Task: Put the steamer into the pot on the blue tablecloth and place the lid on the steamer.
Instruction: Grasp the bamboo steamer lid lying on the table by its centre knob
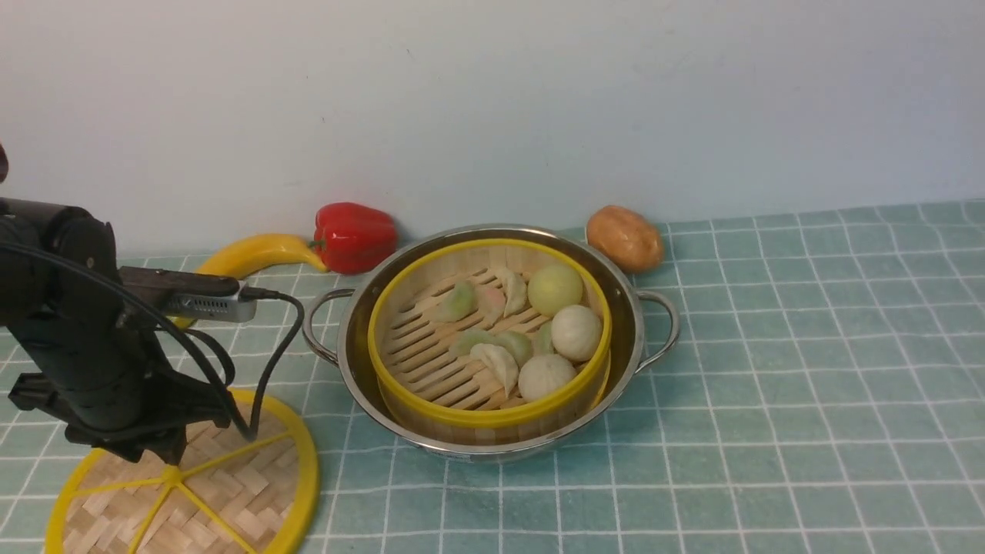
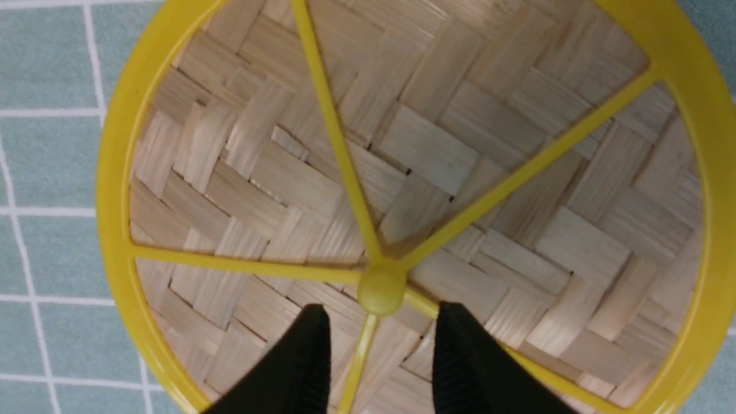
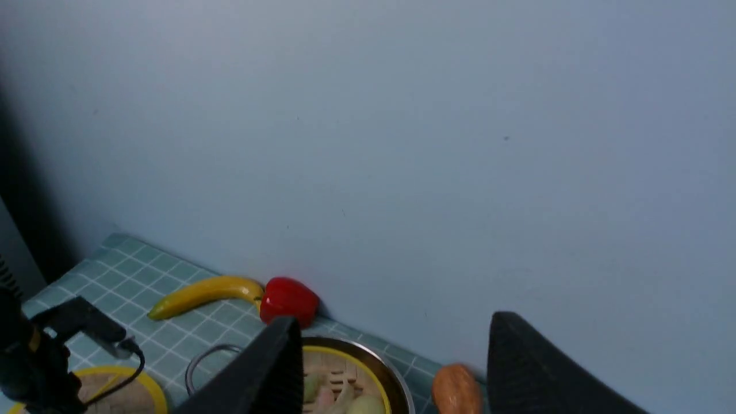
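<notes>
The steamer [image 1: 431,362], a yellow-rimmed bamboo basket, sits inside the shiny pot [image 1: 632,331] on the blue tablecloth [image 1: 808,346]. It holds buns and dumplings. The woven lid [image 1: 231,492] lies flat on the cloth at the front left, partly under my left arm. In the left wrist view my left gripper [image 2: 379,313] hangs open just above the lid [image 2: 437,149], its black fingers [image 2: 305,356] on either side of the centre knob [image 2: 380,290]. My right gripper [image 3: 395,319] is out of the front view. It stands open and empty, raised, facing the wall over the pot [image 3: 391,374].
A banana [image 1: 254,254], a red pepper [image 1: 354,235] and a potato [image 1: 625,237] lie along the back wall behind the pot. A black cable [image 1: 269,362] loops from my left wrist camera back to the arm, above the lid.
</notes>
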You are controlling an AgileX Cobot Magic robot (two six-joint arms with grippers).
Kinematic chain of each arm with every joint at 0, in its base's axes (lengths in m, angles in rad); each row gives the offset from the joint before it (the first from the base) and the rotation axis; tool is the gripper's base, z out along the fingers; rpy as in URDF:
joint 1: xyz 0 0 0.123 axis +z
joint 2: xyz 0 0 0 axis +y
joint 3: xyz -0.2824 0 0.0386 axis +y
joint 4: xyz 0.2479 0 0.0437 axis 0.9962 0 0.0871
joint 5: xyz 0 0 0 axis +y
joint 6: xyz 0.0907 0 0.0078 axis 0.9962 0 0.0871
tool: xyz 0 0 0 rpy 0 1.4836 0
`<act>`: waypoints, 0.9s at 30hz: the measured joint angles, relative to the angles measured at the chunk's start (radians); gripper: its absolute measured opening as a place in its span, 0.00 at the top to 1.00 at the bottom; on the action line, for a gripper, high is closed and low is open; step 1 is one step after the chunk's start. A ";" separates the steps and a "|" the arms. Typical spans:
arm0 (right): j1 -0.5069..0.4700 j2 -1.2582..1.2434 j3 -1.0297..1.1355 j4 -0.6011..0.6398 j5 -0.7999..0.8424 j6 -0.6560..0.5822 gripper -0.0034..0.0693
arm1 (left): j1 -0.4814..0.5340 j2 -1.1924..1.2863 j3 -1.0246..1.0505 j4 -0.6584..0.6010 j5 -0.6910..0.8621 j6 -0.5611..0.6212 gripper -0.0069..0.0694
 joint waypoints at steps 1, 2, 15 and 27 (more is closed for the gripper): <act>0.000 -0.020 0.025 -0.004 0.001 0.000 0.36 | 0.000 0.006 0.000 0.000 -0.008 0.000 0.59; 0.000 -0.036 0.053 -0.007 0.004 0.000 0.36 | 0.000 0.012 0.000 0.000 -0.012 0.000 0.59; 0.000 -0.071 0.141 -0.017 0.010 0.003 0.36 | 0.002 0.104 0.000 0.000 -0.022 0.000 0.59; 0.000 -0.071 0.141 -0.022 0.010 0.005 0.36 | 0.003 0.107 -0.009 0.028 0.036 -0.010 0.75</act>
